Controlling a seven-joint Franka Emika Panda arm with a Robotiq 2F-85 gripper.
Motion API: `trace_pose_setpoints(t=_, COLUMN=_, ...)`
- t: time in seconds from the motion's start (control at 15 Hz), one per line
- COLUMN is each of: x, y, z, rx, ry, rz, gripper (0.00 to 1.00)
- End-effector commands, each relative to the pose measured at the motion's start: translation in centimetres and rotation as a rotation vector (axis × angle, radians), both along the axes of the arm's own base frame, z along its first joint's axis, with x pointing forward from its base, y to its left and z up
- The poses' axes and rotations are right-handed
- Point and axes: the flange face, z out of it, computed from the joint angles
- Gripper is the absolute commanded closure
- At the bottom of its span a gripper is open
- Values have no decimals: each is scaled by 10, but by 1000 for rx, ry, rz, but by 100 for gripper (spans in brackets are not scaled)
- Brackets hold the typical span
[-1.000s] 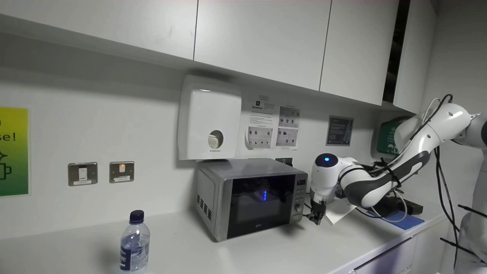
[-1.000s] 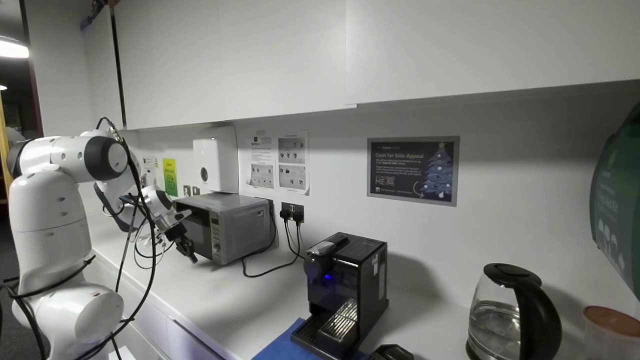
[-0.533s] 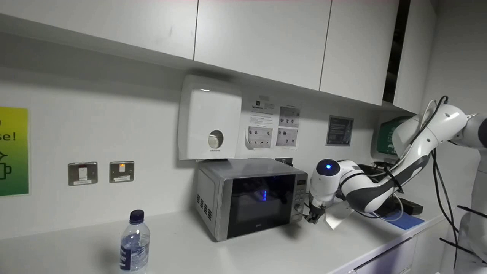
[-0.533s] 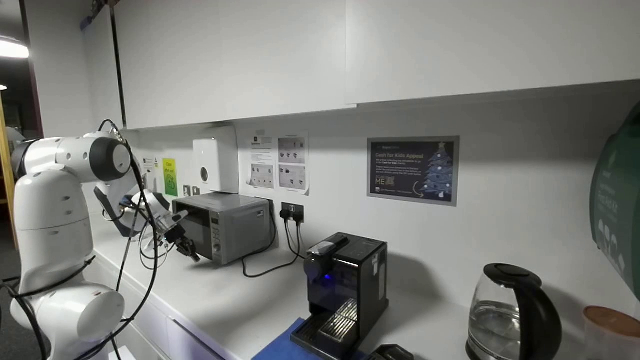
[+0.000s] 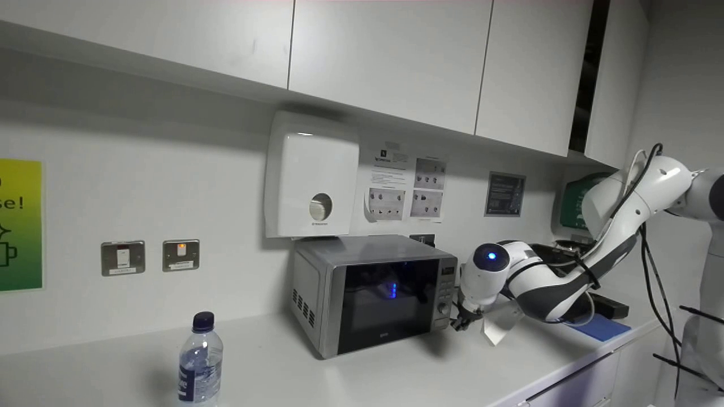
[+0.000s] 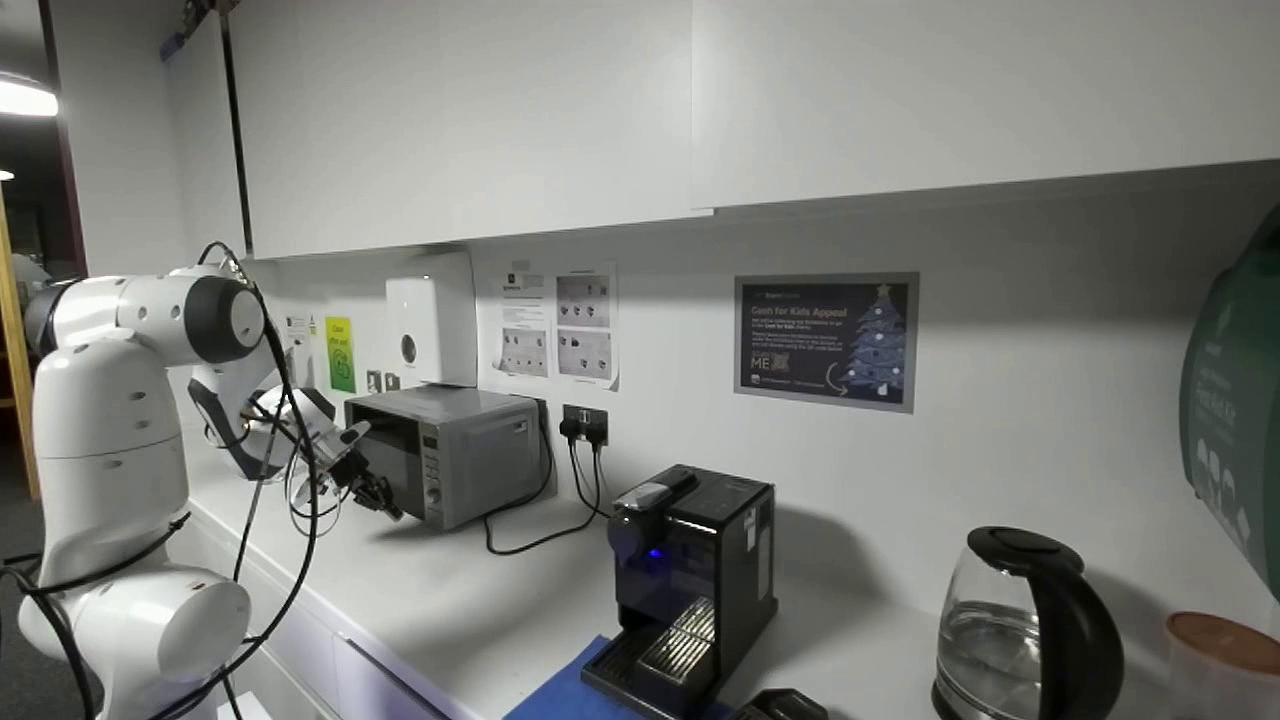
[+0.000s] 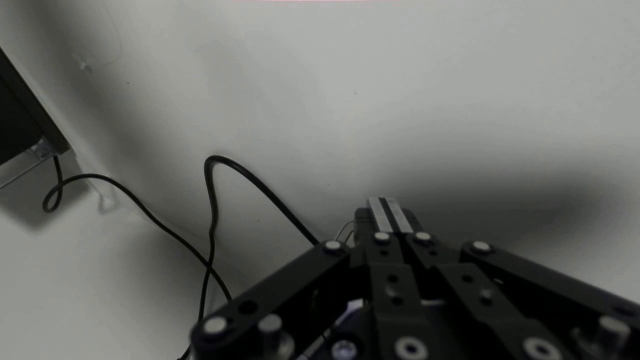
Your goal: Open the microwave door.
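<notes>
- The gripper (image 7: 389, 215) is closed up, its two fingertips (image 7: 380, 215) side by side with only a thin dark strip between them, holding nothing.
- In both exterior views it hangs tilted above the countertop (image 5: 384, 384), near the microwave's (image 5: 362, 249) lower front corner on the control panel (image 5: 445, 294) side; whether the two touch, I cannot tell.
- The microwave door (image 5: 387, 316), dark glass with a small blue glow, sits closed in the front of the microwave, beside the control panel.
- Black cables (image 7: 214, 225) loop through the wrist view, left of the fingertips.
- A white paper-towel dispenser (image 5: 311, 169) hangs on the wall (image 5: 85, 198), above and behind the microwave.
- A plastic bottle (image 5: 201, 367) with a dark blue cap (image 5: 203, 321) stands upright, well apart from the gripper.
- In an exterior view, a black coffee machine (image 6: 690, 570) stands by a blue mat (image 6: 570, 680); farther right is a glass kettle (image 6: 1000, 625).
</notes>
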Motion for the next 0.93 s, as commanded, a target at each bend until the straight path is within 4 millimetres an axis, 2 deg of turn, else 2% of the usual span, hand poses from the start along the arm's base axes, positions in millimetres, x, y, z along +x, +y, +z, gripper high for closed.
trace_pose_setpoints(t=0.0, x=1, y=1, z=-1, rx=3, ry=-59, rz=-5, gripper=100)
trace_pose_setpoints(t=0.87, x=8, y=-2, z=-4, rx=93, ry=-141, rz=-34, gripper=100)
